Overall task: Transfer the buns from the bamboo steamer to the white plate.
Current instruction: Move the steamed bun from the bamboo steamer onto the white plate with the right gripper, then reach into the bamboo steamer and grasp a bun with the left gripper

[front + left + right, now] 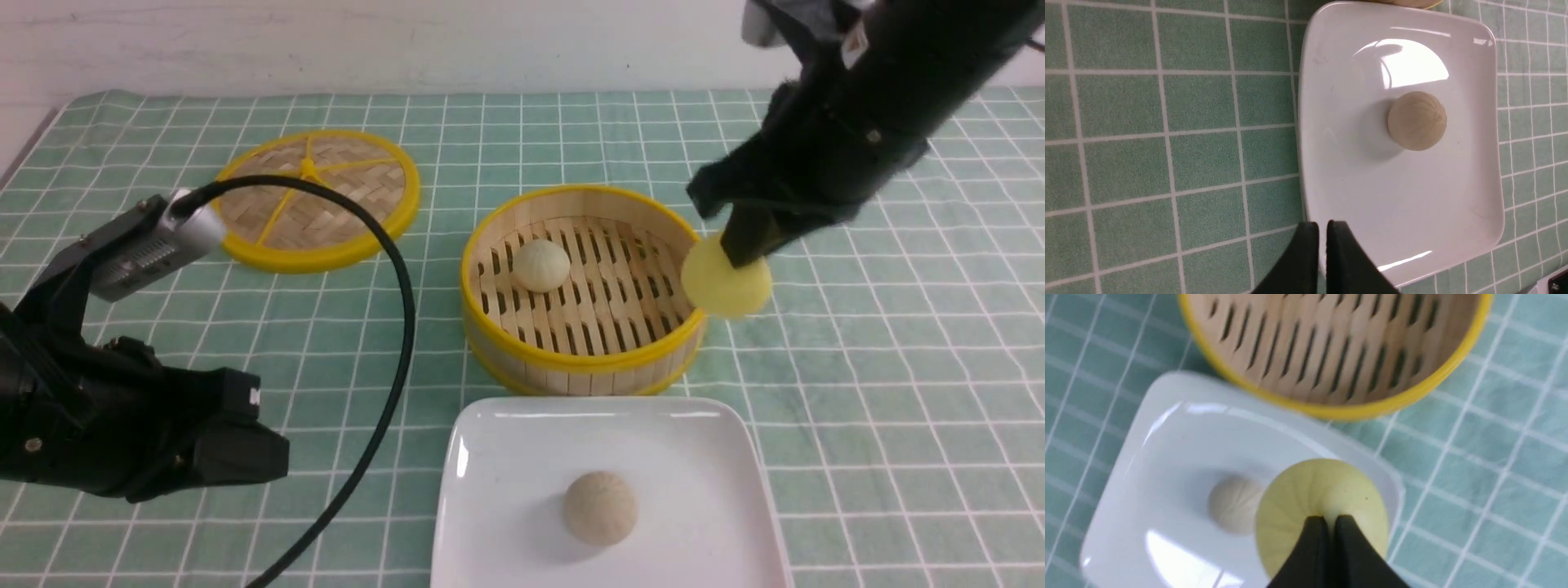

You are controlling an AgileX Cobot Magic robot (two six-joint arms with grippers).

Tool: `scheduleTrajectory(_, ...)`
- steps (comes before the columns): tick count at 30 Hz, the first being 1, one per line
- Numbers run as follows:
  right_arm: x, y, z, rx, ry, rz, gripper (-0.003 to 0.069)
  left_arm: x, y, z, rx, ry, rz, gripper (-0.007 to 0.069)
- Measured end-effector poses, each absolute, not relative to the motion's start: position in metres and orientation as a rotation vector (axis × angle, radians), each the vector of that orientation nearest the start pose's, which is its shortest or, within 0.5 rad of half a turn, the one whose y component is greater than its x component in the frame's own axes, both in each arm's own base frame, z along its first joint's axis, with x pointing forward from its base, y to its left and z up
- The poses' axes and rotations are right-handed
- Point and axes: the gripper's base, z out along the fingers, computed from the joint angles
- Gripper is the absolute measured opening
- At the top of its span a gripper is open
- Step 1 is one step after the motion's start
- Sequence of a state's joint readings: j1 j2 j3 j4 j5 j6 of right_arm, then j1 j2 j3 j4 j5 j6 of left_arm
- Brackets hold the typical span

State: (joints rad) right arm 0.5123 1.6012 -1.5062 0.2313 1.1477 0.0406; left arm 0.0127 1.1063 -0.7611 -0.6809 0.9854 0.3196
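Note:
The bright yellow bun hangs in the air just outside the right rim of the bamboo steamer, pinched at its top by my right gripper, which is shut on it. In the right wrist view the yellow bun sits under the gripper, above a corner of the white plate. A pale cream bun lies on the steamer's slatted floor at the left. My left gripper is raised beside the left edge of the plate, fingers nearly together and holding nothing.
A greyish-tan bun rests on the white plate in front of the steamer. A flat woven lid with a yellow rim lies at the back left. A black cable loops from my left arm over the checked green cloth.

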Motion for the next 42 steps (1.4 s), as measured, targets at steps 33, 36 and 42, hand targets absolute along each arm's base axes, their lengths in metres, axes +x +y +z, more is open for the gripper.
scheduleTrajectory(33,0.231,0.120,0.340,-0.530,2.487,0.275,0.0277,0.192,-0.037,0.276,0.074,2.641,-0.614,0.0088)
scheduleTrajectory(36,0.206,0.099,0.362,-0.504,2.469,0.245,0.0138,0.192,-0.037,0.276,0.075,2.642,-0.611,0.0090)
scheduleTrajectory(42,0.148,0.069,0.392,-0.486,2.431,0.237,-0.0015,0.193,-0.037,0.277,0.068,2.626,-0.601,0.0096)
